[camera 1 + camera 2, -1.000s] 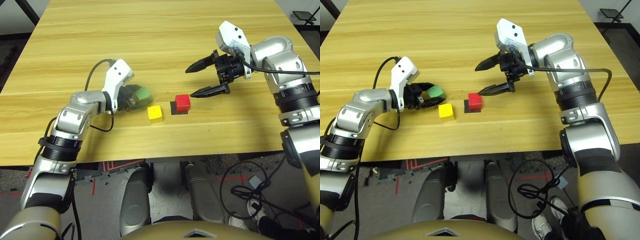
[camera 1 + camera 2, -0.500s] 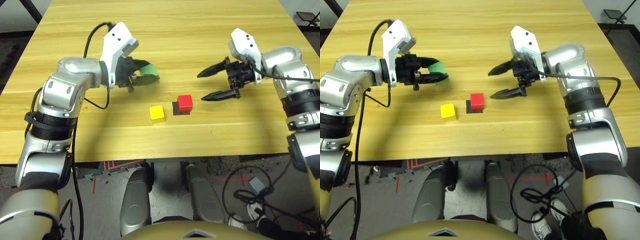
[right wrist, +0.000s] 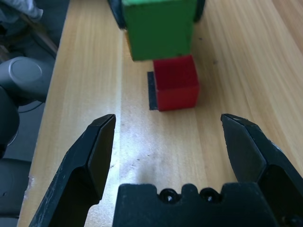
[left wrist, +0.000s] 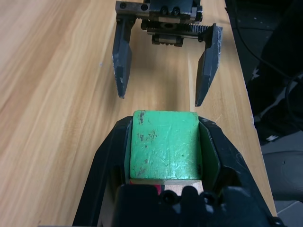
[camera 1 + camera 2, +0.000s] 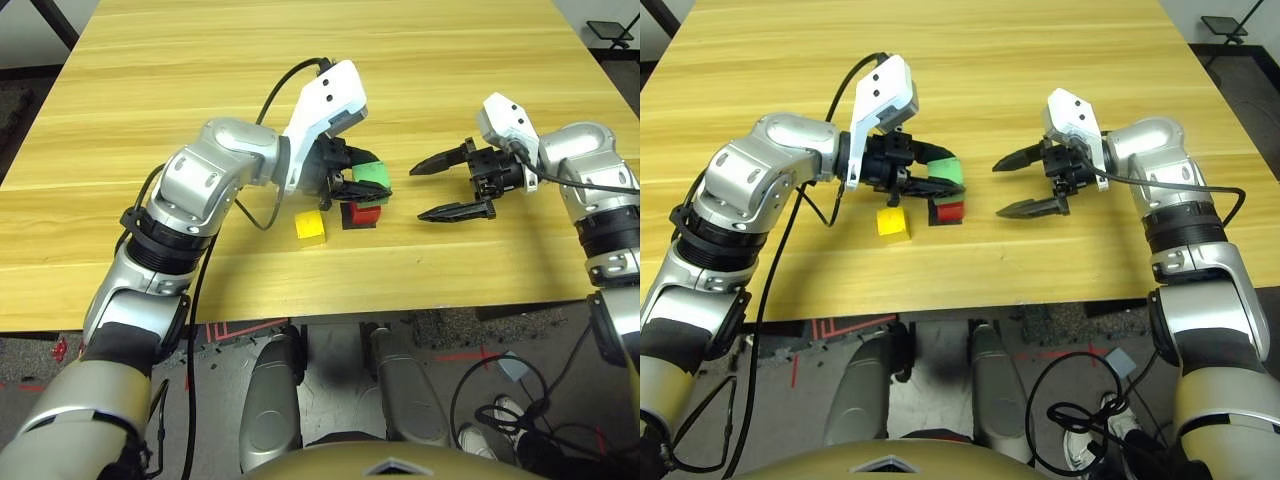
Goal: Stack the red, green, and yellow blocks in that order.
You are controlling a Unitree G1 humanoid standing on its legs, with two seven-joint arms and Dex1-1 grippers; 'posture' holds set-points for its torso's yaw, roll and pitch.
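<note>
The red block (image 5: 365, 212) sits on a flat black patch (image 3: 151, 90) near the table's front middle. Directly above it is the green block (image 5: 373, 178), held by my left gripper (image 5: 365, 186), which is shut on its two sides (image 4: 164, 144). In the right wrist view the green block (image 3: 158, 28) sits slightly off-centre over the red block (image 3: 176, 82); I cannot tell whether they touch. The yellow block (image 5: 310, 227) lies on the table just left of the red one. My right gripper (image 5: 416, 192) hovers open to the right of the stack, fingers pointing at it, nothing between them.
The wooden table (image 5: 300, 70) stretches bare behind the blocks. Its front edge (image 5: 400, 305) runs close below them. A black cable (image 5: 280, 90) loops off my left wrist above the table.
My left arm has swung right from the table's left side, carrying the green block over the red block. The right gripper has drawn back slightly to the right, still open.
</note>
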